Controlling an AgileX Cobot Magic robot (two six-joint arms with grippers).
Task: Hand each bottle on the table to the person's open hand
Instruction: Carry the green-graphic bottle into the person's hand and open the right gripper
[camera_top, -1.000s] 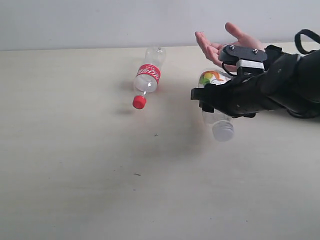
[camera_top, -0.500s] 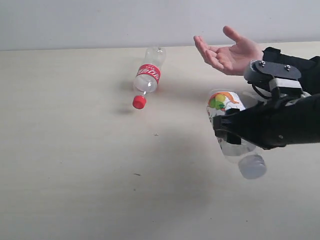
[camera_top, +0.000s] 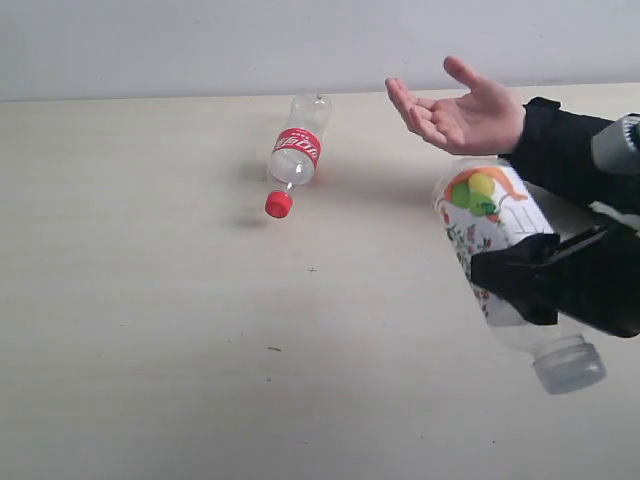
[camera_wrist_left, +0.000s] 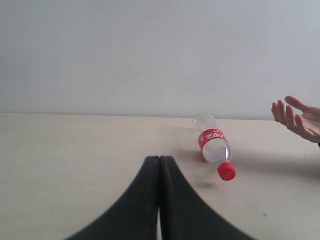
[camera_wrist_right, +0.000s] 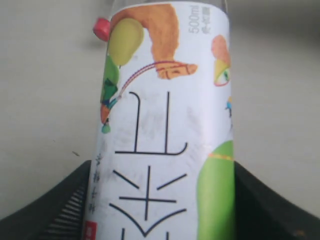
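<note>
Exterior view puts the white-capped bottle (camera_top: 490, 235), clear with a green and orange fruit label, up off the counter (camera_top: 150, 330) and tilted, its cap end lowest and its base pointing up toward the person's open hand (camera_top: 462, 110). The right claw (camera_top: 512, 283) grips it across the body, below the fruit picture. The right wrist view confirms this: a dark jaw presses on each side of the label, so the claw is closed on the bottle at about the bottle's own width.

The hand waits palm up with its fingers spread, a black sleeve (camera_top: 560, 150) behind it, and nothing lies in the palm. The bottle's base is near the wrist but apart from the palm, so I judge this handover to be under way and not finished. The bottle has yet to be carried up and over the palm and let go there.

Farther out, the red-capped bottle (camera_top: 296, 152) with the red label lies on its side on the counter, well apart from the hand and from both arms, with its cap toward the near edge. It has not been handed over and looks like the next one to fetch. The left claw (camera_wrist_left: 159, 200) has its jaws pressed together with nothing between them, high over the counter and short of that bottle.

No other bottle shows in any view, so at least two handovers remain as far as can be seen.
</note>
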